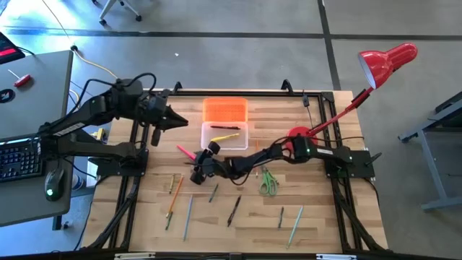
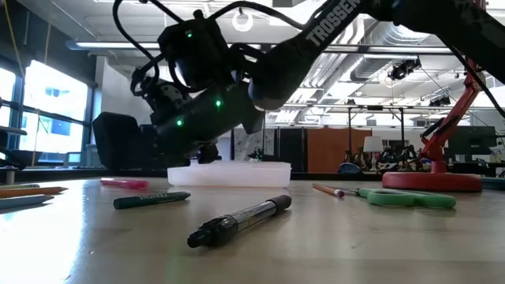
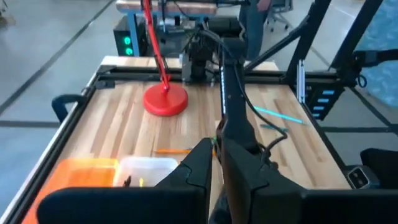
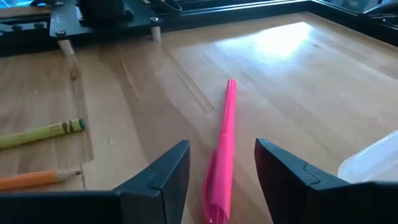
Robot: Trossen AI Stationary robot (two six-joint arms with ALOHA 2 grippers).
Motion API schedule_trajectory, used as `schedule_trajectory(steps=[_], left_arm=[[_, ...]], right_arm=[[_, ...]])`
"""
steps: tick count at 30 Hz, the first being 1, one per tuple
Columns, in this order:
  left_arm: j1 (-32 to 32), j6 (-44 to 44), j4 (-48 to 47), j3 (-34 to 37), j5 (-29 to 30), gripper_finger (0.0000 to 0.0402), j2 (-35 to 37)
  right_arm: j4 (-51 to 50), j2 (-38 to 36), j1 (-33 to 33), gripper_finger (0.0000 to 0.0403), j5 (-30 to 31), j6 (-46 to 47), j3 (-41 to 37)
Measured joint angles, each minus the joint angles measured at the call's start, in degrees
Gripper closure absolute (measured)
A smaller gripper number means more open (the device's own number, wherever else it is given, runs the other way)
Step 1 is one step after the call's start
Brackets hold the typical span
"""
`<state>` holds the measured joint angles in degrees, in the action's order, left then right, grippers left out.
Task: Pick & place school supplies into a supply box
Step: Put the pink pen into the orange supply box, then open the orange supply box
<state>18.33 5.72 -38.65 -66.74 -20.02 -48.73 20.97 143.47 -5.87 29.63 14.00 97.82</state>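
Step in hand, by judgement: closing the supply box's lid, leaving the slim pink plastic marker point(image 4: 222, 146) on the table. Right gripper point(image 4: 216, 168) lowered over the table, left of the clear plastic rectangular supply box point(image 1: 224, 135), fingers spread and released, straddling the marker's near end without contact. Marker flat on the wood, just beside the box's left front corner, lying slantwise.

Left gripper point(image 1: 172, 118) waiting above the table's rear left, fingers close together, nothing between them.

Supply box open near the table's rear centre, orange ribbed lid point(image 1: 224, 110) folded back behind it, a yellow pencil and a dark item already inside.

Next move, by judgement: slight descent, short transfer right to the box, closure on its orange lid, lift.

Surface: light butcher-block wood tabletop point(image 1: 317, 209) inside a black frame. Remaining supplies scattered along the front: orange and yellow pencils at left, teal and grey pens, green-handled scissors point(image 1: 268, 181) right of centre, a clear-barrelled black pen point(image 2: 240, 221). Red desk lamp point(image 1: 388, 59) with round base at right rear.

Room: grey floor, desk with keyboard and mouse at left, open workshop with ceiling ducts beyond.
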Motion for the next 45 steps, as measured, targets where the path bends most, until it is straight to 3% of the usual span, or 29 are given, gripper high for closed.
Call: schedule_trajectory(steps=[6,11,16,22,34,36,40,45], left_arm=[[0.0,0.0,-1.3,0.0,1.5,0.0344,-0.1],[0.0,0.0,-2.3,0.0,1.6,0.0346,-0.3],[0.0,0.0,-2.9,0.0,1.6,0.0346,-0.3],[0.0,0.0,-5.7,0.0,1.7,0.0346,-0.3],[0.0,0.0,-6.5,0.0,1.8,0.0346,-0.3],[0.0,0.0,-6.5,0.0,1.8,0.0346,-0.3],[0.0,-0.1,-6.5,0.0,1.8,0.0346,-0.3],[0.0,-0.1,-6.5,0.0,1.7,0.0346,-0.3]], right_arm=[[-1.4,1.1,-0.8,0.0243,-0.7,-2.1,-0.1],[-0.3,1.3,-2.3,0.0243,2.6,-6.1,0.3],[-3.5,-1.2,-2.5,0.0243,-1.6,-6.7,1.5],[-6.9,-5.4,-1.9,0.0243,-2.0,-8.0,1.5],[-25.0,-12.0,-4.0,0.0243,-6.2,-3.9,1.6],[-28.6,-12.7,-4.7,0.0243,-4.4,-7.4,1.6],[-35.5,-13.6,-4.4,0.0243,7.7,-12.2,1.6],[-36.0,-15.2,0.0,0.0243,16.7,-17.7,1.6]])
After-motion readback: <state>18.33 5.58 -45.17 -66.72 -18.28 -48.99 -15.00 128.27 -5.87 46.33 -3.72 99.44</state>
